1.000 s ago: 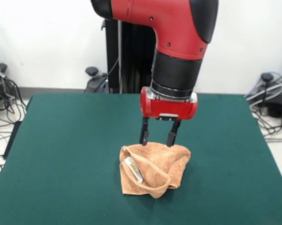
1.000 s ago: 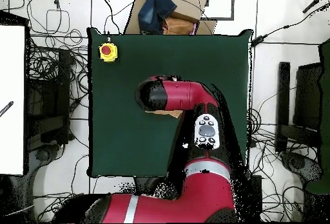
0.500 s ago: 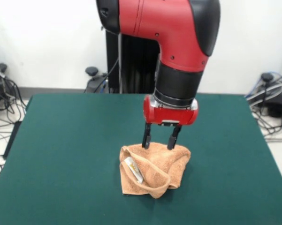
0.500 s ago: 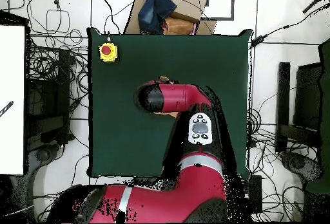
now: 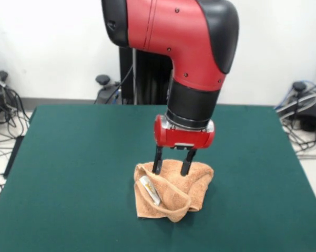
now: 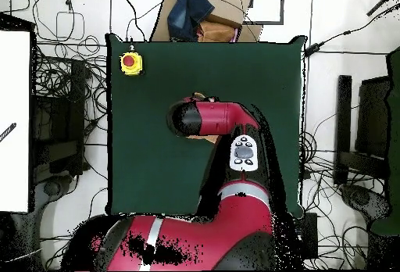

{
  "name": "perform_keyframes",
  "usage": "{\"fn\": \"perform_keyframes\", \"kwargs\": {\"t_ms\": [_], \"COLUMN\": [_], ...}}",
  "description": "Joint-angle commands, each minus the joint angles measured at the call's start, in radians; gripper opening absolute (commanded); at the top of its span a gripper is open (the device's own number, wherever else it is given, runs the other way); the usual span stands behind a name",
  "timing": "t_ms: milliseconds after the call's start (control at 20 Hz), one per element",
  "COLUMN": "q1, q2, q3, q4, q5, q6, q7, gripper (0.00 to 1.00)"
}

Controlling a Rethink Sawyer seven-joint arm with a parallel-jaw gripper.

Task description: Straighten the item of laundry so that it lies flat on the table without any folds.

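item: towel (image 5: 173,189), light orange-tan terry, one piece. location: near the middle of the worktop (image 5: 73,157), toward the camera side in the front view; in the overhead view almost wholly hidden under the arm, only a sliver of tan showing (image 6: 205,137).

condition: crumpled into a lump, several layers doubled over, a rolled hem looping across the front, small white label (image 5: 150,190) showing on the left fold. no part lies spread flat.

pincer (image 5: 171,168): two dark fingers spread apart, tips down at the top rear of the heap, still above the pile, not yet touching it. nothing appears clamped between them; the cloth is not lifted.

progress: judged as barely begun. done: pincer brought over the towel. left: close on an edge or corner, draw the cloth out, open each fold, smooth it flat. ample bare green surface lies on every side for spreading.

containers: none on the worktop. a cardboard box (image 6: 223,25) stands beyond the far edge in the overhead view, with dark blue cloth (image 6: 191,7) draped over it; contents otherwise cannot be told.

other: yellow unit with red button (image 6: 130,62) at one corner of the worktop, well apart from the towel.
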Motion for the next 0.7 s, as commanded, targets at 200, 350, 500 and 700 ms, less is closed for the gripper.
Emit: {"fn": "perform_keyframes", "kwargs": {"t_ms": [200,350,500,700], "q1": [0.022,0.031,0.038,0.05], "q2": [0.056,0.056,0.077,0.097], "q3": [-0.024,-0.029,-0.04,-0.054], "q4": [-0.032,-0.037,-0.053,-0.076], "q5": [0.052,0.059,0.069,0.082], "q6": [-0.071,-0.067,-0.07,-0.064], "q7": [0.238,0.24,0.246,0.249], "gripper": [1.0,1.0,1.0,1.0]}}
